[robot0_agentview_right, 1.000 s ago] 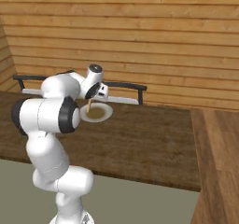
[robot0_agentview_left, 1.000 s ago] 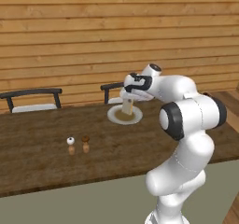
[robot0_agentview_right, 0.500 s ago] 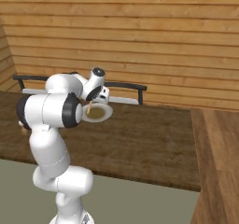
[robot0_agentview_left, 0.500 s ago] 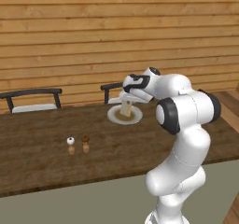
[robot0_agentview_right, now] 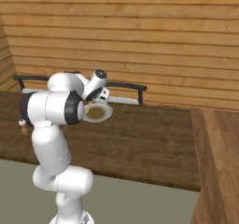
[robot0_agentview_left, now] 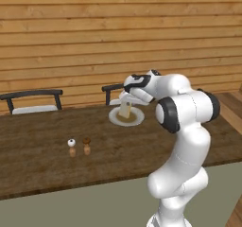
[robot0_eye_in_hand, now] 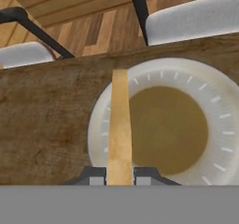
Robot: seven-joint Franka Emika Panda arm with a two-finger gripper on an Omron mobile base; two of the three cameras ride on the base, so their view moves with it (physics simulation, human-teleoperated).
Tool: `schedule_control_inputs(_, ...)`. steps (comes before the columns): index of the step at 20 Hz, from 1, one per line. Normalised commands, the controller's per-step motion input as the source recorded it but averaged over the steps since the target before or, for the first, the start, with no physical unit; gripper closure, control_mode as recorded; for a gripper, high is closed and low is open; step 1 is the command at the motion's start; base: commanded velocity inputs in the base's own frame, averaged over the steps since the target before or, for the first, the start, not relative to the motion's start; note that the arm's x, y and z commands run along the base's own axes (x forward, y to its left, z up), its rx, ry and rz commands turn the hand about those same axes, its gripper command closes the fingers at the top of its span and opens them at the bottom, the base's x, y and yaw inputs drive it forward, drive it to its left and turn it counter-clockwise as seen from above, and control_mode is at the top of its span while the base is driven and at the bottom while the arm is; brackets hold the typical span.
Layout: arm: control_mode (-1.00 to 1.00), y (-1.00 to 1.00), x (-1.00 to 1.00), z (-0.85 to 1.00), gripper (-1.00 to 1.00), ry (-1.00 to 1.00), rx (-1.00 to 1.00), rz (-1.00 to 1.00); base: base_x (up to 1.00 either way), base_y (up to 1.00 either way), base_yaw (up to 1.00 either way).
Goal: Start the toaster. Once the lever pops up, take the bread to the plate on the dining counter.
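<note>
My gripper is shut on the bread, a pale tan slice held on edge and hanging down from the fingers. It hangs just above the left part of the round plate with a brownish centre, which sits on the dark wood dining counter. From the left base view the gripper holds the bread over the plate. From the right base view the bread shows as a thin tan strip over the left edge of the plate. The toaster is out of view.
Two small shakers stand on the counter left of the plate. Dark-framed chairs stand behind its far edge, against a wood-plank wall. A wood floor runs along the right.
The hand with the bread has drifted slightly left over the plate, and the elbow has swung left with it. The grip stays shut.
</note>
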Motion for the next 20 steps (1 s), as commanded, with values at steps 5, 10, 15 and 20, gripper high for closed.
schedule_control_inputs(5, -1.00, 0.00, 0.14, -0.17, 1.00, 0.00, 0.01, 0.00, 0.00, 0.00, 0.00)
schedule_control_inputs(10, -1.00, 0.00, 0.10, -0.24, 1.00, 0.00, 0.00, 0.00, 0.00, 0.00, 0.00)
schedule_control_inputs(15, -1.00, 0.00, 0.12, -0.18, 1.00, 0.00, 0.00, 0.00, 0.00, 0.00, 0.00)
schedule_control_inputs(20, -1.00, 0.00, 0.01, -0.16, 1.00, 0.00, 0.00, 0.00, 0.00, 0.00, 0.00)
